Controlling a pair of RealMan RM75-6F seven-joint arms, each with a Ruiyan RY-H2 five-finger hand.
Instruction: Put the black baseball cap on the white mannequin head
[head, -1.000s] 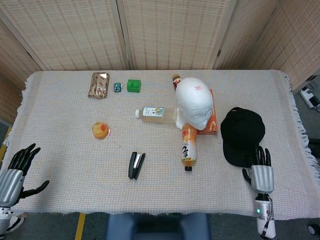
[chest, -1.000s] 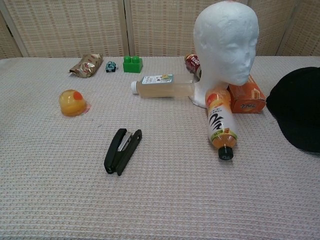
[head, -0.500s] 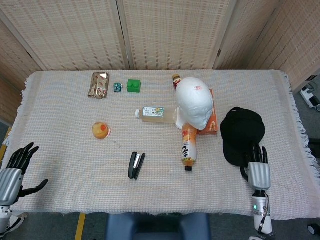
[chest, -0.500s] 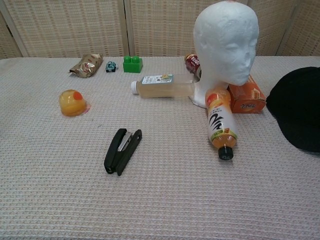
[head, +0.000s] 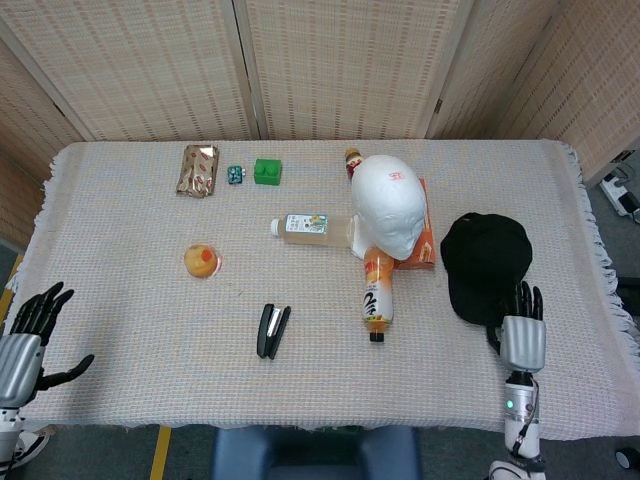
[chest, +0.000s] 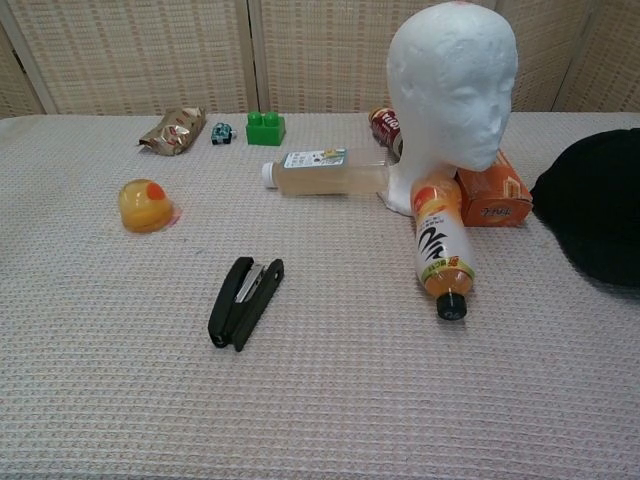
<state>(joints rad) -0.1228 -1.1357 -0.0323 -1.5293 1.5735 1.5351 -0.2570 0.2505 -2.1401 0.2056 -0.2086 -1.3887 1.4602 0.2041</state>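
black cap (chest: 598, 218) lies right of white mannequin head (chest: 452, 85), apart.

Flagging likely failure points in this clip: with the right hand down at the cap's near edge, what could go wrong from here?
1. The right hand meets only the near edge of the black cap, with no grip visible; the cap may slide away.
2. An orange bottle and an orange box lie against the base of the mannequin head; a low carry could knock them.
3. The head looks light; pressing the cap on might tip it.
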